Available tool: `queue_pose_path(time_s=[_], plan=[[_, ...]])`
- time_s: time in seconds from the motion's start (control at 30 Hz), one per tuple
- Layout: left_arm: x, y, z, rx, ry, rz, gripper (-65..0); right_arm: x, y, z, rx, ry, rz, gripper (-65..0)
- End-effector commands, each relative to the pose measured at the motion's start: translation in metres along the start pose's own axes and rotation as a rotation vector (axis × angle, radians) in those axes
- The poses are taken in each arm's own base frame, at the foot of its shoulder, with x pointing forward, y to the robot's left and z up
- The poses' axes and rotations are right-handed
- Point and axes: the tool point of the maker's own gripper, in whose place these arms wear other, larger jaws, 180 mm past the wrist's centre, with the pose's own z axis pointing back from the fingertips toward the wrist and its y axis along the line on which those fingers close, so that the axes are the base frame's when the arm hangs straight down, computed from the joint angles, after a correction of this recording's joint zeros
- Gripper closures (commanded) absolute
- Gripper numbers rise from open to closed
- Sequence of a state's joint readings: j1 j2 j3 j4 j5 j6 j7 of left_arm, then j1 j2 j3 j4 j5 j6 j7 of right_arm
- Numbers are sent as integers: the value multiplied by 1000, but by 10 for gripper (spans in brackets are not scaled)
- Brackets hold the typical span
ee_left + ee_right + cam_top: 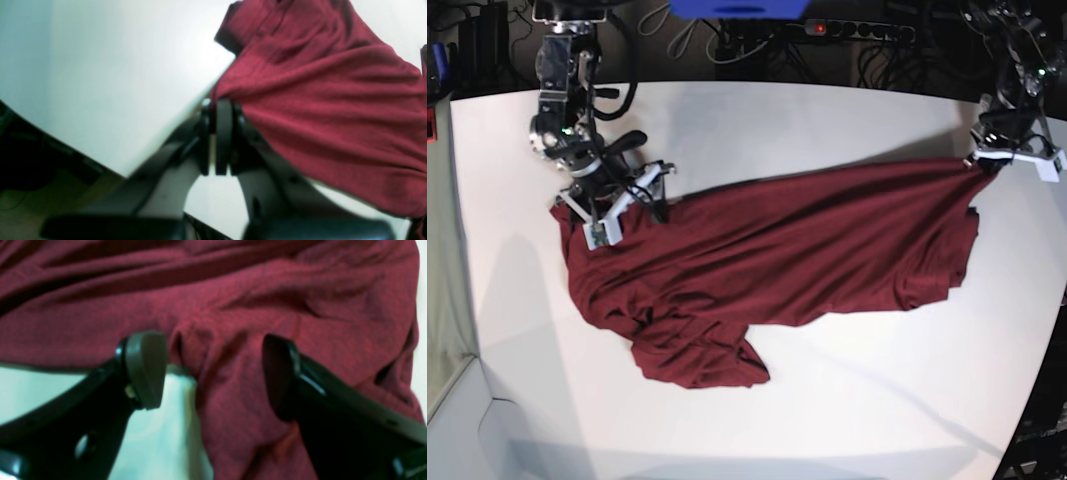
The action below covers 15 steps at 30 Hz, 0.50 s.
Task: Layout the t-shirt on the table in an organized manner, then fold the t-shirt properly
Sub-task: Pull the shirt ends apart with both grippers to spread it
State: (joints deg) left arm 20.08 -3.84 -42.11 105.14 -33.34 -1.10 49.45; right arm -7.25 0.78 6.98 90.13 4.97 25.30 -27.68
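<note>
The dark maroon t-shirt (777,260) lies stretched across the white table (877,400), bunched into folds at its lower left. At the table's far right edge, my left gripper (980,160) is shut on a corner of the t-shirt. The left wrist view shows its fingers (223,133) pressed together on the t-shirt (317,100) hem, above the table (100,83). My right gripper (622,205) stands open over the cloth's upper left end. In the right wrist view the right gripper (211,370) has its pads (146,366) wide apart, with a ridge of t-shirt (233,290) lying loose between them.
Dark cables and a power strip (857,30) run behind the table's back edge. The table's dark rim (66,153) and the floor beyond it lie close to my left gripper. A grey floor strip (447,330) borders the table on the left.
</note>
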Motion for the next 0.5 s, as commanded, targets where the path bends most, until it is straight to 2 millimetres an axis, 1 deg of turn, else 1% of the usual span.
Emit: queue_pose_path(time_s=[0.0, 0.07, 0.13, 0.2, 0.23, 0.33, 0.47], plan=[[12, -3, 3, -10, -39, -13, -2, 17, 0, 0, 6, -58, 2, -450], [12, -3, 3, -10, -39, -13, -2, 15, -1, -2, 7, -51, -2, -450], [13, -3, 3, -11, -40, -12, -2, 8, -1, -5, 10, -31, -12, -448], [13, -3, 3, -11, -40, -12, -2, -2, 0, -8, 15, -7, -26, -421], [13, -4, 2, -12, -41, -12, -2, -3, 0, -10, 16, -3, -29, -399], [15, -5, 2, -14, -45, -11, -2, -6, -1, -14, 19, 8, -36, -306], [20, -9, 0, -24, -58, -8, -2, -8, -2, -15, 18, 13, -36, -155]])
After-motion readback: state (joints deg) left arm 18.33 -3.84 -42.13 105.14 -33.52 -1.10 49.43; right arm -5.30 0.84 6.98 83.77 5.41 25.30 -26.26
